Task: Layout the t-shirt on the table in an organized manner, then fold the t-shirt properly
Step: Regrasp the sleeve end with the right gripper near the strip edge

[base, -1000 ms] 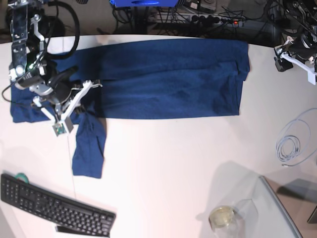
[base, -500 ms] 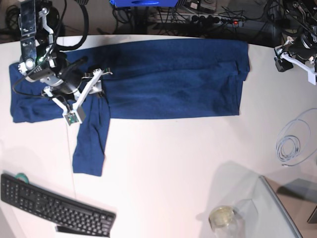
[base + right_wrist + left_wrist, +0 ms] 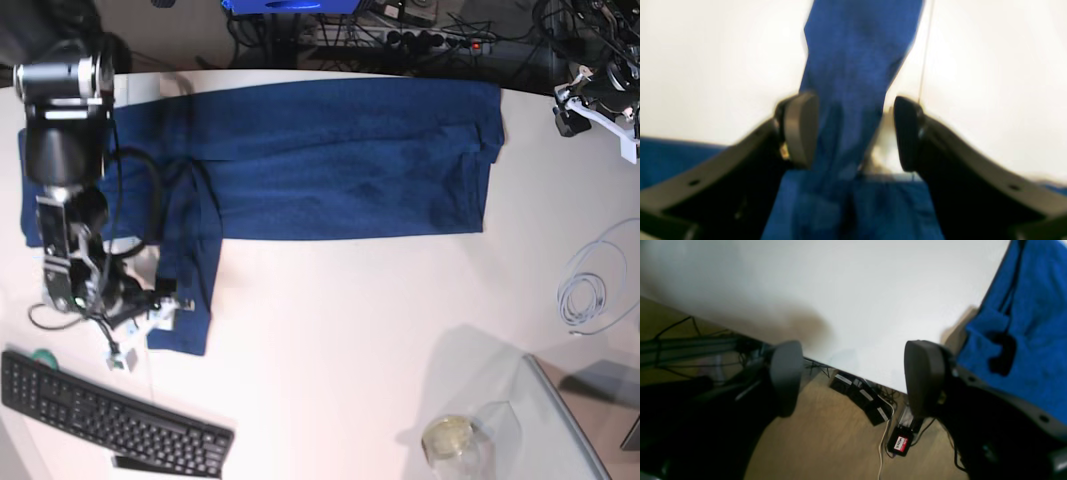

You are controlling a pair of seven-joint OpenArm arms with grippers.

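The dark navy t-shirt (image 3: 330, 160) lies as a long flat band along the back of the white table (image 3: 350, 330). One sleeve (image 3: 185, 290) hangs from it toward the front. My right gripper (image 3: 160, 315) is at the sleeve's lower left corner. In the blurred right wrist view the gripper (image 3: 853, 133) is open, its fingers apart with the sleeve (image 3: 853, 66) running between them. My left gripper (image 3: 855, 376) is open and empty over the table's back edge, beside the shirt's corner (image 3: 1023, 323). It shows at the far right in the base view (image 3: 600, 100).
A black keyboard (image 3: 110, 420) lies at the front left. A coiled cable (image 3: 595, 285) lies at the right, with a glass panel (image 3: 570, 420) and a small jar (image 3: 450, 437) at the front right. A thin dark seam (image 3: 145, 380) runs past the sleeve. Power strips (image 3: 867, 400) lie on the floor.
My right arm has swung from over the shirt's body toward the table's front, down along the sleeve. The sleeve now lies straighter. The left arm has barely moved.
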